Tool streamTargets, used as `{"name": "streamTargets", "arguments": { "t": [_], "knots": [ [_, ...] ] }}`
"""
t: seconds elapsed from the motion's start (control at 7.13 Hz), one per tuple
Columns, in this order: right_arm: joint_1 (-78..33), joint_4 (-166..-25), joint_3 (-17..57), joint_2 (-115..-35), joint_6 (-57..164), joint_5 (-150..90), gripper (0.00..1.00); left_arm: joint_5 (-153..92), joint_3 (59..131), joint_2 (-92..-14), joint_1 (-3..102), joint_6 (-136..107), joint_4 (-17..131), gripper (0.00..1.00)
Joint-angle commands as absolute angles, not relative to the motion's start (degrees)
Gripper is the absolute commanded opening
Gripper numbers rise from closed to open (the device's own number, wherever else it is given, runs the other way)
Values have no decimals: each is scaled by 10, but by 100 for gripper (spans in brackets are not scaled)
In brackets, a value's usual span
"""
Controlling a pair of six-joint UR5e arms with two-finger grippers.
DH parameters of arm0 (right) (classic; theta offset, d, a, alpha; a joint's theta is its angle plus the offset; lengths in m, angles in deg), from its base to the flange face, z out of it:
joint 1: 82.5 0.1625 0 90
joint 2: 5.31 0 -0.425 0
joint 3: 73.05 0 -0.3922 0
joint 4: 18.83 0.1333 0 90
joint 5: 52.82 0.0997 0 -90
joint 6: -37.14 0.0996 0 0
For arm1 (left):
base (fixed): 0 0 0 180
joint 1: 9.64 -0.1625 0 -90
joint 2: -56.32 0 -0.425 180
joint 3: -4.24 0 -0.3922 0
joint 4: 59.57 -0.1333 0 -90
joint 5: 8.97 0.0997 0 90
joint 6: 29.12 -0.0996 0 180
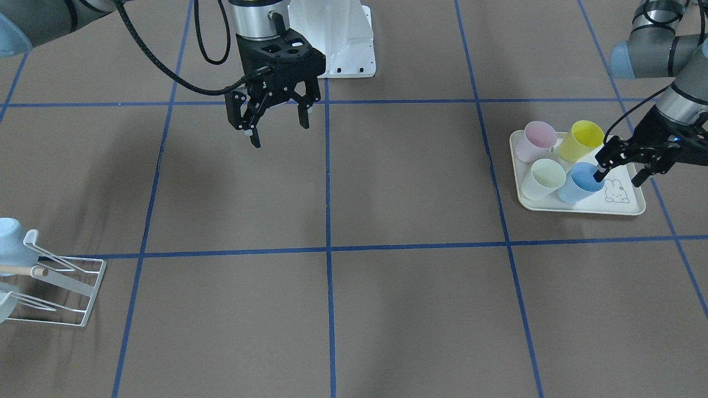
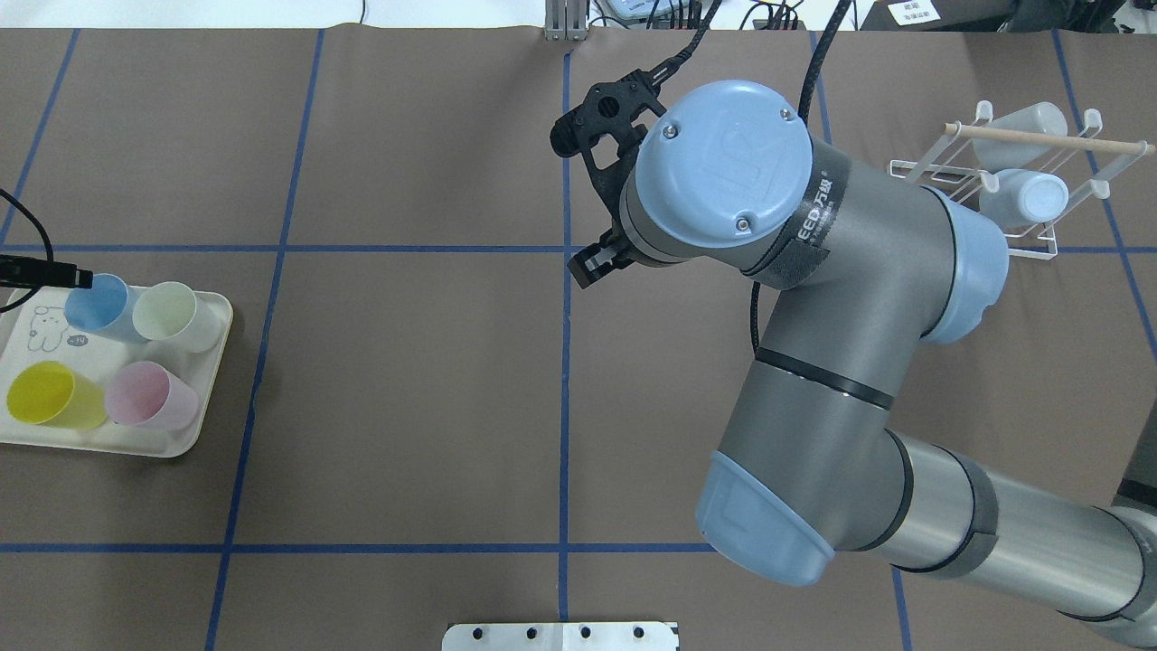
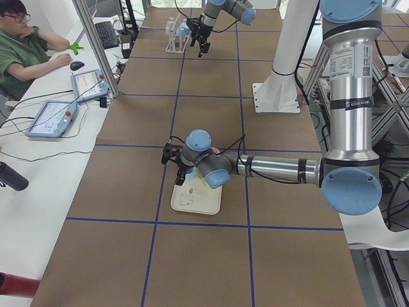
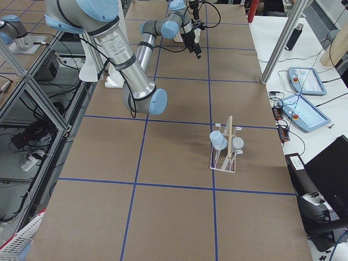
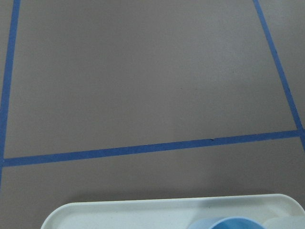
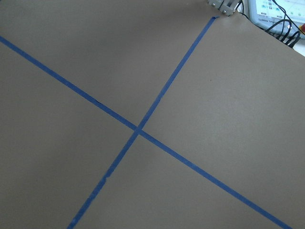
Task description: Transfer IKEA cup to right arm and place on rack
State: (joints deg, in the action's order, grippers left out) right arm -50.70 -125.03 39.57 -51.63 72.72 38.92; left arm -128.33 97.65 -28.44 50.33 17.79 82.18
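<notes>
While the right arm hovers over the table, its right gripper hangs spread & empty. The cream tray lies at the robot's left, and the white rack is well apart at its right w/ two cups on it. The blue cup stands on the tray beside the other cups. The left gripper is spread across the cup's wall; one finger seems to be inside the rim, though the angle is poor. Judgement: close squarely on the wall, not too near the lip; lift straight up so the neighbours aren't nudged.
</notes>
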Motion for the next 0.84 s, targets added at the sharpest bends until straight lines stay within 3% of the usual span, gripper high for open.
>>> {"name": "streamTargets", "arguments": {
  "t": [0.0, 0.14, 0.56, 0.7],
  "knots": [
    [-507, -1249, 394, -516, 729, 390, 99, -1279, 977, -283, 487, 180, 822, 64],
    [-507, -1249, 392, -516, 729, 390, 99, -1279, 977, -282, 486, 179, 822, 51],
    [-507, -1248, 387, -517, 729, 389, 99, -1279, 977, -281, 485, 176, 823, 45],
    [-506, -1247, 387, -517, 729, 387, 99, -1279, 977, -279, 485, 176, 822, 38]
  ]
}}
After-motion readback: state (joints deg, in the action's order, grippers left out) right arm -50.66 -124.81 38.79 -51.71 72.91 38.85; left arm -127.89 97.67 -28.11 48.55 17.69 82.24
